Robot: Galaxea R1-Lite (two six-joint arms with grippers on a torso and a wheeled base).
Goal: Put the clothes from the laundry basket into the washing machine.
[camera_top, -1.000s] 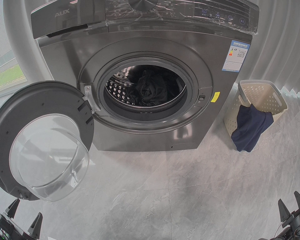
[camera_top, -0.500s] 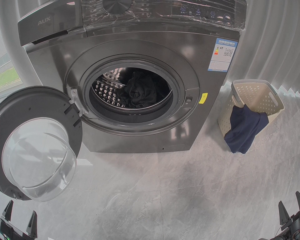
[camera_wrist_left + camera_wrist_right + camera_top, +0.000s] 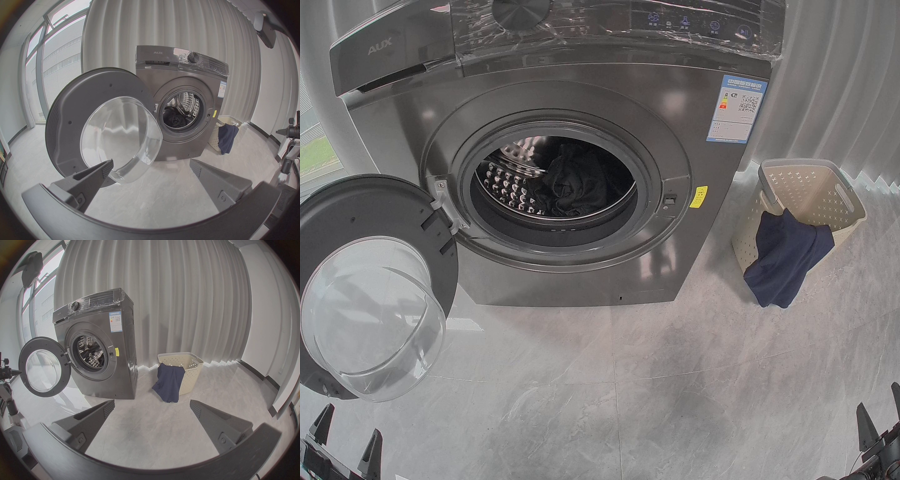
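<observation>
The grey washing machine (image 3: 700,206) stands ahead with its round door (image 3: 369,287) swung wide to the left. A dark garment (image 3: 575,181) lies inside the drum. To the machine's right a cream laundry basket (image 3: 828,187) sits on the floor, and a navy cloth (image 3: 784,256) hangs over its near rim down to the tiles. My left gripper (image 3: 347,437) is low at the bottom left, open and empty. Low at the bottom right corner, my right gripper (image 3: 878,409) is open too, far from the basket. The basket (image 3: 193,365) and navy cloth (image 3: 168,382) also lie ahead in the right wrist view.
Grey marble-look floor tiles (image 3: 650,387) stretch free between me and the machine. White pleated curtains (image 3: 837,81) hang behind the basket. The open door juts out into the floor space on the left. A window (image 3: 53,62) is at the far left.
The whole head view has shifted: machine and basket now sit further left in the picture, so the camera turned right. Both grippers stay low and open.
</observation>
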